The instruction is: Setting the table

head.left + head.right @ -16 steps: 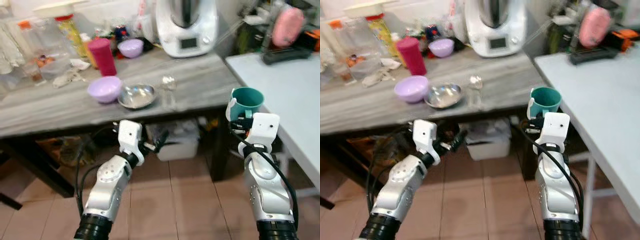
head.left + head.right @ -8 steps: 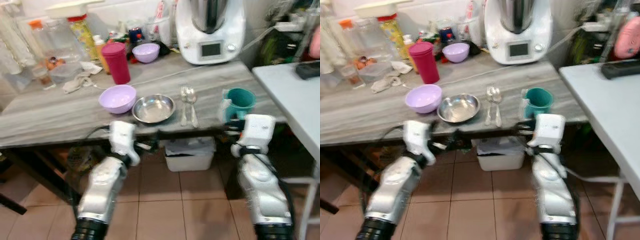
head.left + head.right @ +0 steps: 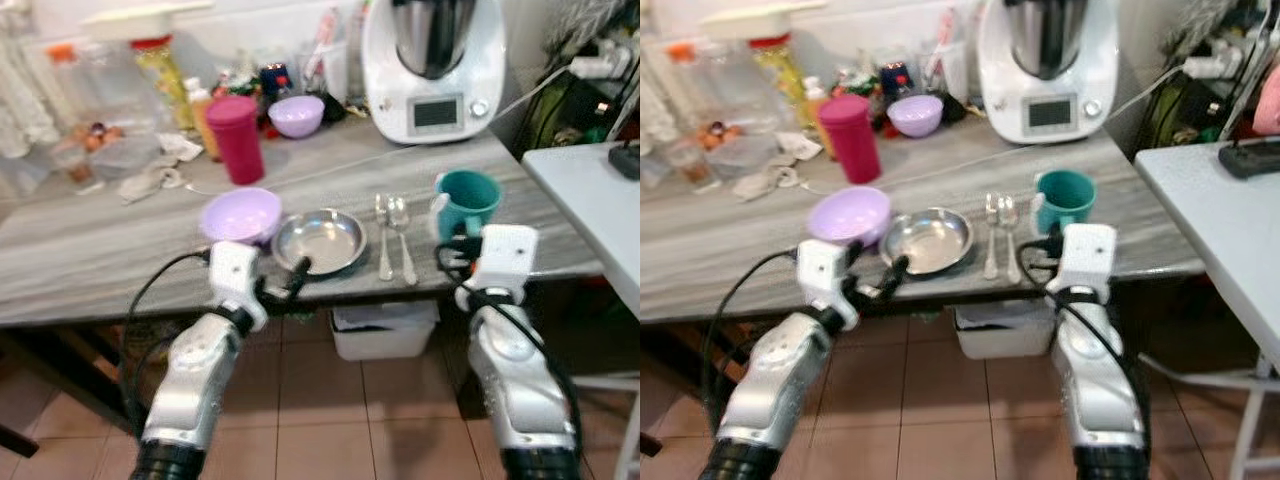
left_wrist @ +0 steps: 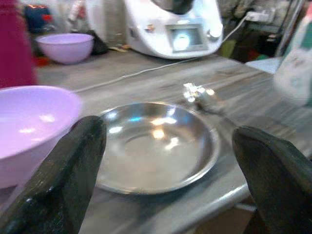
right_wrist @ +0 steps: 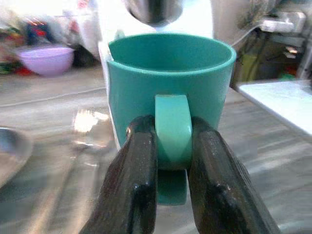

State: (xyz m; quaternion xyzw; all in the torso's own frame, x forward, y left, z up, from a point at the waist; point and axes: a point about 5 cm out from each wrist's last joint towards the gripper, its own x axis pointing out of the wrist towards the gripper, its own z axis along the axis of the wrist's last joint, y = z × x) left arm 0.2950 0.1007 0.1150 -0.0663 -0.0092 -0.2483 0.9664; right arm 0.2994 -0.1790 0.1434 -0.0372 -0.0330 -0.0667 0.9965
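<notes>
Our right gripper pinches the handle of the teal mug, one black finger on each side of it, and we hold the mug over the right part of the grey wood-grain counter, near its front edge. Whether the mug's base touches the counter we cannot tell. The right arm reaches forward from below the counter edge, its white wrist block just in front of the mug.

Our left gripper is spread wide, its fingers framing the steel bowl from the near side without touching it. The left arm angles up towards the counter's front edge, a black cable looping beside it.

Just right of the steel bowl lie a fork and a spoon, between bowl and mug. Left of the bowl, touching or nearly so, sits a lilac bowl. Farther back stand a magenta tumbler, a second lilac bowl and a white kitchen machine. Jars and clutter crowd the far left.

A white table stands to the right. Below us is a tiled floor, with a white bin under the counter.
</notes>
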